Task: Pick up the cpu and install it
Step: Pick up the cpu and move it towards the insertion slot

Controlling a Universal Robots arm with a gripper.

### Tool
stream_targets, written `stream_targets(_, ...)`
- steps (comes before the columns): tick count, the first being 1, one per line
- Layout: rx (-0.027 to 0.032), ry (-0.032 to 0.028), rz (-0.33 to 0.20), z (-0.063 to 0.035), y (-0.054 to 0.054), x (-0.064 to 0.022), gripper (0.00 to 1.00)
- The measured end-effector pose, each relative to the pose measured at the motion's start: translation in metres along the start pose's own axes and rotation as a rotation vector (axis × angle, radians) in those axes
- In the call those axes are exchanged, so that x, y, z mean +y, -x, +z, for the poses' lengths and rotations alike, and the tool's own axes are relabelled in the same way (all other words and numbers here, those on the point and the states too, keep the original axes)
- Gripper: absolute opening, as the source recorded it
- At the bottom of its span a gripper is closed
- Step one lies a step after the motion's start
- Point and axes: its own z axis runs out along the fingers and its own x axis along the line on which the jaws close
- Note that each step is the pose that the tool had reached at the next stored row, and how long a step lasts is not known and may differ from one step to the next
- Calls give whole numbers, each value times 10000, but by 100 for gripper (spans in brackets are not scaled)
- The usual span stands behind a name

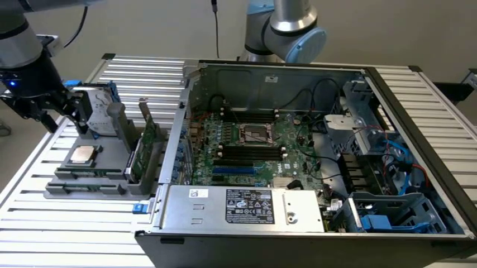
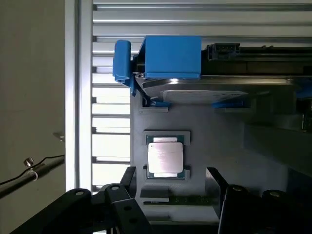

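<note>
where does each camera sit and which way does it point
Exterior view: off the arm, raised, looking down on the open computer case and grey tray; the tool hangs at the exterior view's left.
Wrist view: on the wrist, looking down at the tray; the tool's open fingers show.
Shared: the cpu on the tray.

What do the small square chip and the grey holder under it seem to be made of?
Small square silver-grey cpu: likely a metal top with a shiny finish, since it reflects light. Flat grey holder: probably matte plastic, evenly dull with no glare.
</note>
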Motion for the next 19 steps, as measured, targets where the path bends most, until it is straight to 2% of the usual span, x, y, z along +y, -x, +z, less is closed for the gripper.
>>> stream_targets(5,13,0,1,90,20,-20,68)
stream_targets(19,133,0,7,343,38,-63,68)
